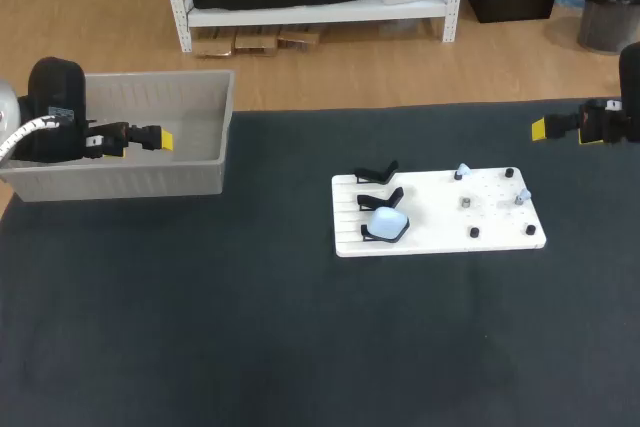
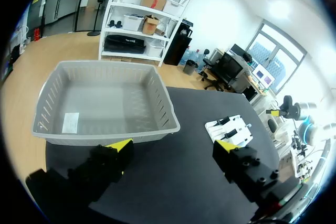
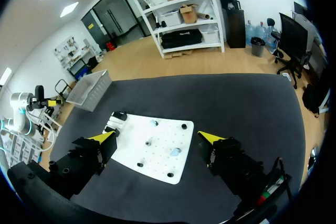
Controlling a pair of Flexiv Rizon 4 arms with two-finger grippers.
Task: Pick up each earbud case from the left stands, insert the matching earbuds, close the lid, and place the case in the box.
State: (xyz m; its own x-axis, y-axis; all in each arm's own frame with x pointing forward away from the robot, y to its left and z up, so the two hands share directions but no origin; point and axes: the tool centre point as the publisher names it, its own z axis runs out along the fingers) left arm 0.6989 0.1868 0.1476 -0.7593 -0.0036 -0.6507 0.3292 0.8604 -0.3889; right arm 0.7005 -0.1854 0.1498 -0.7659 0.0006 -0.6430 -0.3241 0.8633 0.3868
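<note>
Between the fingers of your L gripper (image 2: 173,148): nothing. The yellow tips are spread wide and it hangs over the grey box (image 2: 170,116). Past the box rim, off toward that gripper's right finger and well apart from it, lies the white board (image 2: 231,128).

Your R gripper (image 3: 157,139) is likewise spread and carries nothing. The board sits ahead of and below it, framed between the two tips. One pale earbud (image 3: 175,151) is on the near part of the board, and another shows further on. The black stands (image 3: 116,116) are at the board's far edge from this gripper, by its left finger. From this wrist I can't pick out the case.

From overhead, the earbud case (image 1: 385,224) is pale blue and sits on the frontmost of three stands, at the board edge facing the L arm. The other 2 stands hold nothing.

What the pick turns on, IMO:
- **Nearer arm:** the R gripper looks somewhat nearer the case, but it would have to cross the board and its pegs (image 1: 474,233).
- **Clear line:** the L gripper has an open run in from the box side.
- **Long axis:** too small to tell, so check it before you commit.
</note>
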